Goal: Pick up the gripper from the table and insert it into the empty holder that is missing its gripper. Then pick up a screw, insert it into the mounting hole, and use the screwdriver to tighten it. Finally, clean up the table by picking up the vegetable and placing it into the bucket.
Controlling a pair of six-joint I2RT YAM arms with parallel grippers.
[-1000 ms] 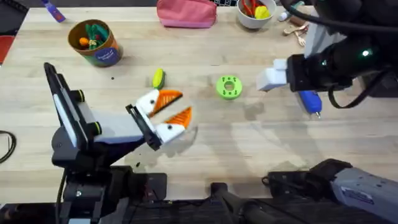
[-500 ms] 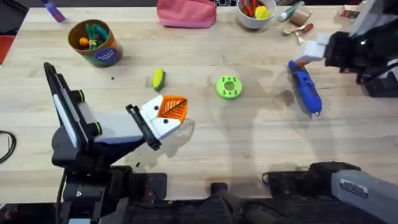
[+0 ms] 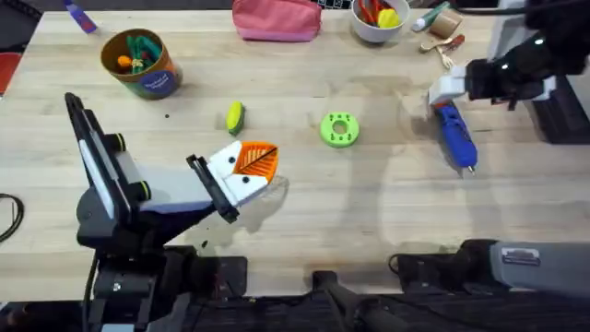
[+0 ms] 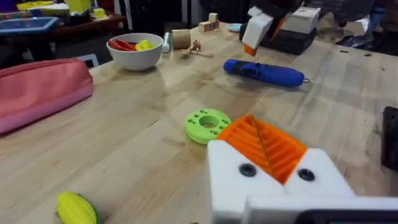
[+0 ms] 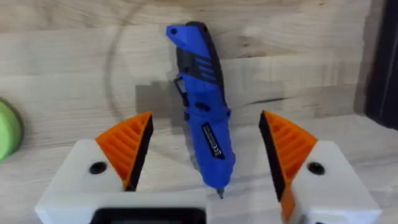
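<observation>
At right side of overhead frame, right gripper [image 3: 449, 89] hovers over screwdriver [image 3: 455, 136], fingers apart.
R wrist view: orange pads [image 5: 127, 148] spread wide either side of blue screwdriver [image 5: 204, 124], not touching it; it lies flat on table [image 3: 369, 203]. Left gripper [image 3: 251, 171] at lower centre-left, pads pressed together, nothing between. Corn vegetable [image 3: 235, 116] lies upper centre-left, well apart from bucket [image 3: 138, 63] at upper left. Green disc [image 3: 338, 129] mid-frame.
</observation>
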